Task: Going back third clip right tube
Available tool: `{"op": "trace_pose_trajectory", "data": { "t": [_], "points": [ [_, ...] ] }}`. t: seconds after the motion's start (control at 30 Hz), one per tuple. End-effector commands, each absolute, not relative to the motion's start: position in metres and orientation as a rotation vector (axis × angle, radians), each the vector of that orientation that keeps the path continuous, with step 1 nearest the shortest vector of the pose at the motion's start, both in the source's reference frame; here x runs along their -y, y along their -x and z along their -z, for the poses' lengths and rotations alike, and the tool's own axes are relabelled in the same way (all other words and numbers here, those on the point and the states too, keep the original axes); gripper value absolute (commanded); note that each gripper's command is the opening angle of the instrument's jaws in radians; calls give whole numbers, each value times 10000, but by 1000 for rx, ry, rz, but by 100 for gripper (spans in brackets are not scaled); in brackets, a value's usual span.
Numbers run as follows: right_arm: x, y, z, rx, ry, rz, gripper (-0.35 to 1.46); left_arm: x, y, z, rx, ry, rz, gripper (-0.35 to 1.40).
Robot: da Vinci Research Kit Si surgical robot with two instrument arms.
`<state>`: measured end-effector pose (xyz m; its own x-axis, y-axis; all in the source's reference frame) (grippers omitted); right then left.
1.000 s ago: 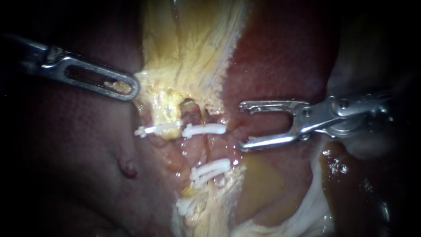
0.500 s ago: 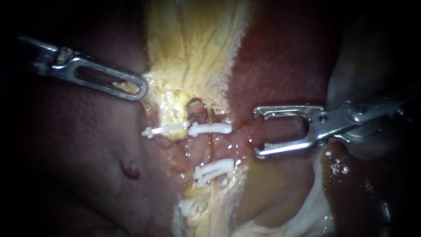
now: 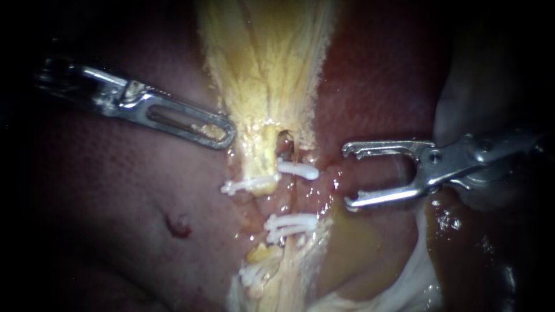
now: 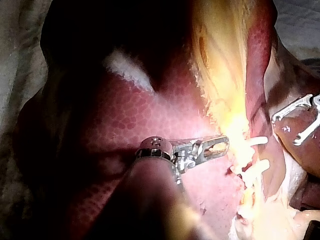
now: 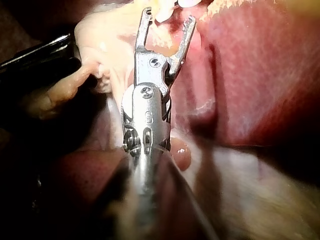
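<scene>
Two tubes run down from the yellow gallbladder tissue (image 3: 266,63). White clips cross them: one on the right tube (image 3: 298,169), one on the left tube (image 3: 245,185), a pair lower down (image 3: 292,222) and more below (image 3: 254,271). My right instrument (image 3: 347,176) stands just right of the clips, jaws open and empty; the right wrist view (image 5: 168,16) shows the clips (image 5: 165,11) just ahead of them. My left instrument (image 3: 222,133) has slotted jaws shut on the left edge of the yellow tissue, as its own view (image 4: 220,145) also shows.
Dark red liver (image 3: 127,190) spreads around the tubes, with a small red spot (image 3: 179,225). Pale glistening tissue (image 3: 404,277) lies under the right instrument. The left wrist view shows the right instrument (image 4: 295,125) beyond the clips (image 4: 257,141).
My left instrument has moved right, drawing the yellow tissue and clips with it and narrowing the tissue. My right instrument has backed off to the right, a little farther from the clips, jaws still open.
</scene>
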<state>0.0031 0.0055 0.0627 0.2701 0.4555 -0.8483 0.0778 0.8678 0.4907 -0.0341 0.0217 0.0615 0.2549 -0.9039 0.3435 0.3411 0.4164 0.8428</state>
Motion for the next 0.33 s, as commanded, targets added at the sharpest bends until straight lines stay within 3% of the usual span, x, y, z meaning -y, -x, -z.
{"op": "trace_pose_trajectory", "data": {
  "t": [0.03, 0.33],
  "points": [
    [-56, -31, -627, -1285, -490, -269, 50, -218, 341, -616, 954, -718, 953, -35],
    [-56, -31, -627, -1285, -490, -269, 50, -218, 341, -616, 956, -716, 947, -35]
  ]
}}
